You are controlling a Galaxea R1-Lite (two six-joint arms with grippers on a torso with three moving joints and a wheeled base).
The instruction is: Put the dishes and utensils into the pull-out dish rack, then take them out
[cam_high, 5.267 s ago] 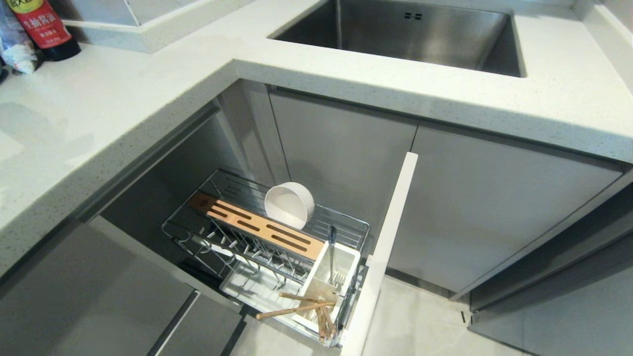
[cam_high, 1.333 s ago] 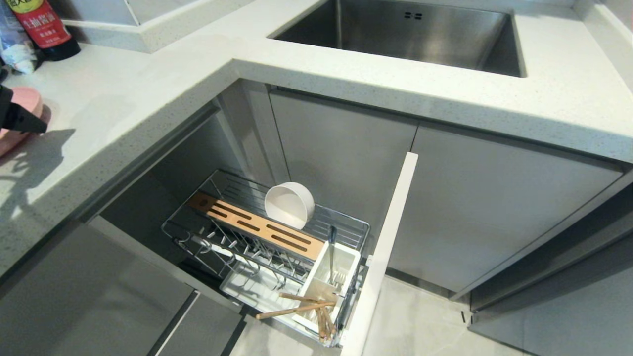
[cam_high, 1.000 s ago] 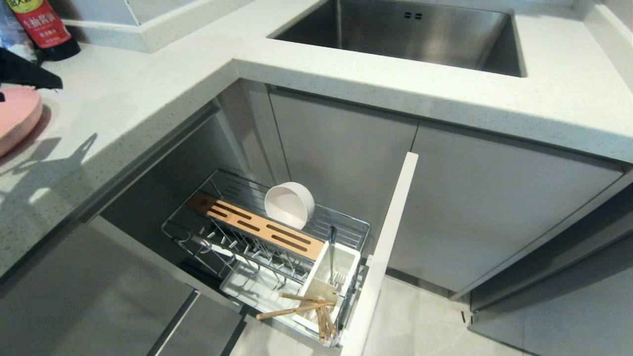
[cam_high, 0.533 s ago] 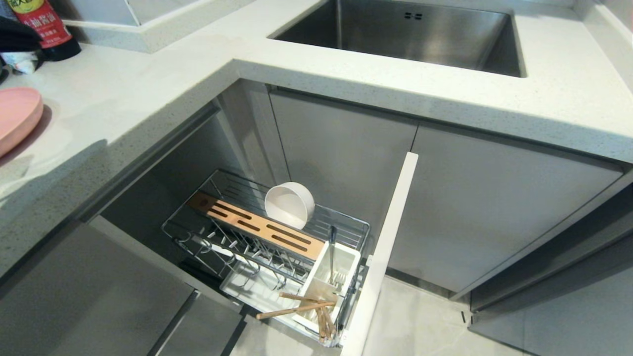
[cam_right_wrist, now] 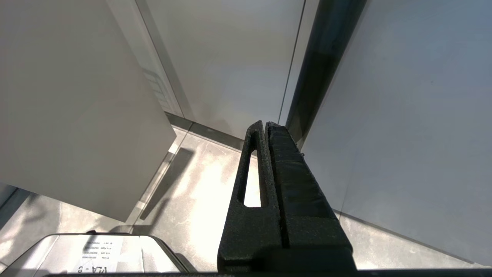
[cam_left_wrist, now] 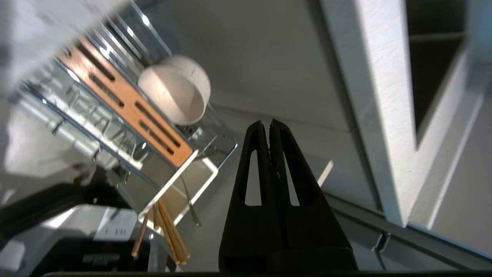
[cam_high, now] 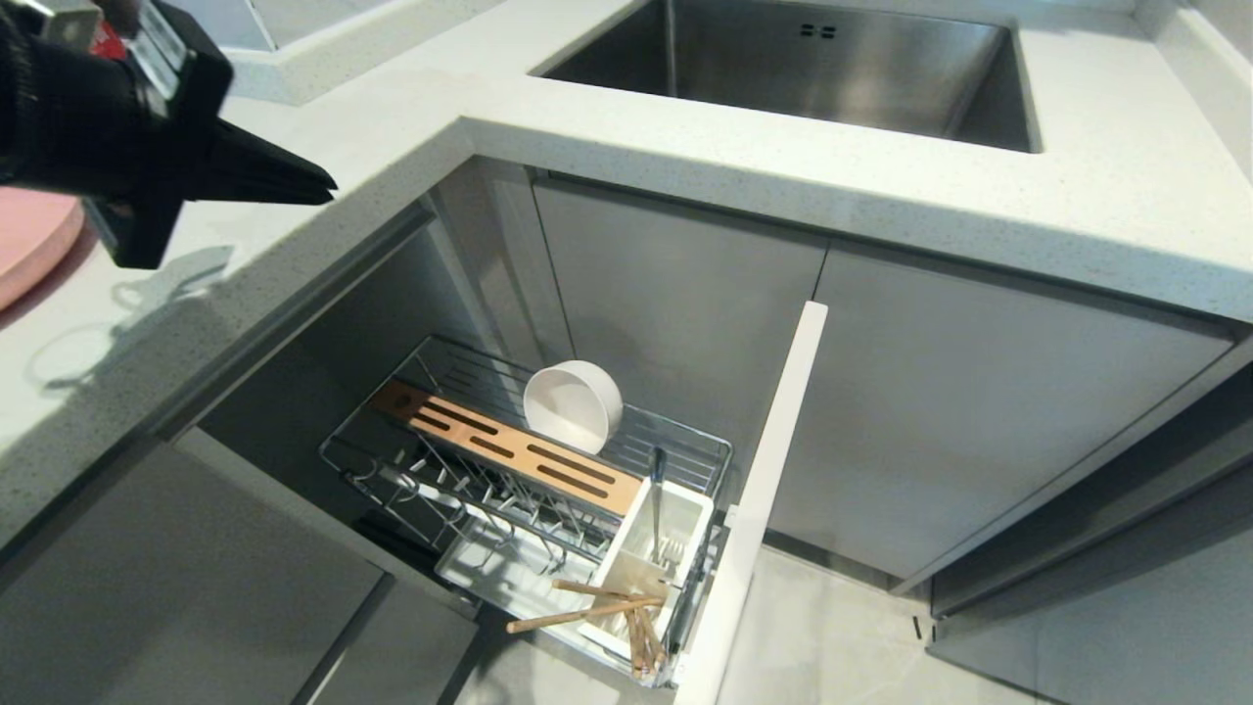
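The pull-out dish rack [cam_high: 685,443] stands drawn out below the counter. A cream-white bowl [cam_high: 573,404] leans on its side behind the wooden strip [cam_high: 509,448]. Wooden chopsticks [cam_high: 587,612] stick out of the white caddy [cam_high: 654,548], and a silver fork [cam_high: 657,499] stands in it. The pink plate [cam_high: 34,240] lies on the counter at the far left, partly cut off. My left gripper [cam_high: 328,186] is shut and empty, above the counter edge, high over the rack. The left wrist view shows that gripper [cam_left_wrist: 267,124], the bowl [cam_left_wrist: 175,94] and the chopsticks [cam_left_wrist: 169,238] below. My right gripper [cam_right_wrist: 265,125] is shut, parked low by the cabinet fronts.
A steel sink [cam_high: 803,69] is set in the white counter [cam_high: 1077,196] at the back. The rack's narrow front panel [cam_high: 764,490] stands on edge to the right of the caddy. Grey cabinet doors [cam_high: 940,411] lie behind, and tiled floor [cam_high: 832,636] below.
My left arm set the pink plate on the counter, let it go and shut. It has now swung right, from the picture's left edge toward the rack.
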